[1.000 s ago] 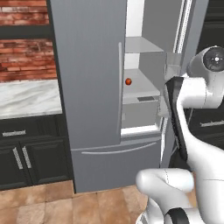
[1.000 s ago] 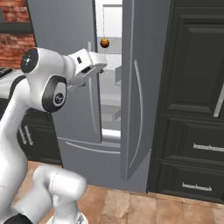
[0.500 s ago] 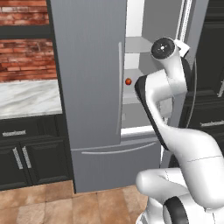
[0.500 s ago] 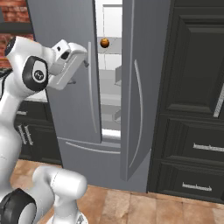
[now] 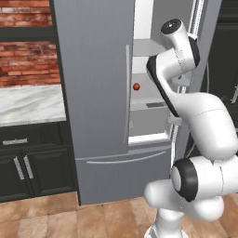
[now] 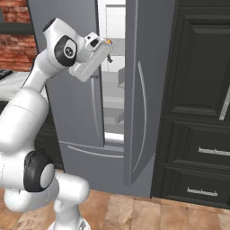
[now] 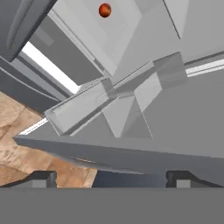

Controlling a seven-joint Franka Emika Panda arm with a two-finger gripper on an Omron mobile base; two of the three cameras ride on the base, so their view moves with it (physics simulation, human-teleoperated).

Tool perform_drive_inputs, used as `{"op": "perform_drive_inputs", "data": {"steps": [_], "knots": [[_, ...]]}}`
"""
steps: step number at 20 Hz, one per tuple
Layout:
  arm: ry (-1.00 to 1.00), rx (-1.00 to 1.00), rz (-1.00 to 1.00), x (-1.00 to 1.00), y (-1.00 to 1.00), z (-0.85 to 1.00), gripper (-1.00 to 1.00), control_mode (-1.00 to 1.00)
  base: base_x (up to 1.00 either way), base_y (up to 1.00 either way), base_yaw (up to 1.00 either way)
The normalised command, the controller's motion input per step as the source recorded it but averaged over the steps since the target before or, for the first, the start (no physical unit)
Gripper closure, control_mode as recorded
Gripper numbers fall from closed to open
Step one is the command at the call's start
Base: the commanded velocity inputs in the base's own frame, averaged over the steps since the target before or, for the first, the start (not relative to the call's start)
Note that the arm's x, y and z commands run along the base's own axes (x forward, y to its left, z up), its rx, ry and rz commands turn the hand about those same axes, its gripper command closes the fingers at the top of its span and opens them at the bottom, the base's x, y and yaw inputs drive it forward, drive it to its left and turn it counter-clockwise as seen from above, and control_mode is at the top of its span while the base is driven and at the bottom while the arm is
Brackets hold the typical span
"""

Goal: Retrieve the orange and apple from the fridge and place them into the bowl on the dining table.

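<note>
the gripper has its jaws spread wide apart with nothing between them; in the hand view the two dark fingertips sit far from each other at the bottom edge. from the right base view the gripper is raised at the height of the upper fridge compartment, right at the gap between the two doors, pointing in toward the white interior.

ahead of the gripper and well apart from it, deep inside the fridge, sits a small round fruit (reddish orange in the hand view, so whether it is the orange or the apple i cannot tell). it rests on a pale shelf surface, up and beyond the grey shelf edges and door bins that lie nearer the fingertips. in the left base view the same fruit shows on a shelf inside the fridge, lower than the wrist and to its left, just past the edge of the closed left door.

below the gripper, the bottom drawer of the fridge is closed, and brown tiled floor shows beside it in the hand view.
</note>
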Motion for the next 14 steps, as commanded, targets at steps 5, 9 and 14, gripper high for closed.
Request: {"op": "perform_drive_inputs", "data": {"steps": [5,9,14], "knots": [[0.02,-0.03,0.00,0.91,-0.40,-0.01,-1.00,-1.00,0.00,0.00,0.00],[-0.04,-0.13,0.00,0.86,-0.14,-0.07,-1.00,-1.00,0.00,0.00,0.00],[-0.01,-0.15,0.00,0.80,-0.09,-0.08,-1.00,-1.00,0.00,0.00,0.00]]}}
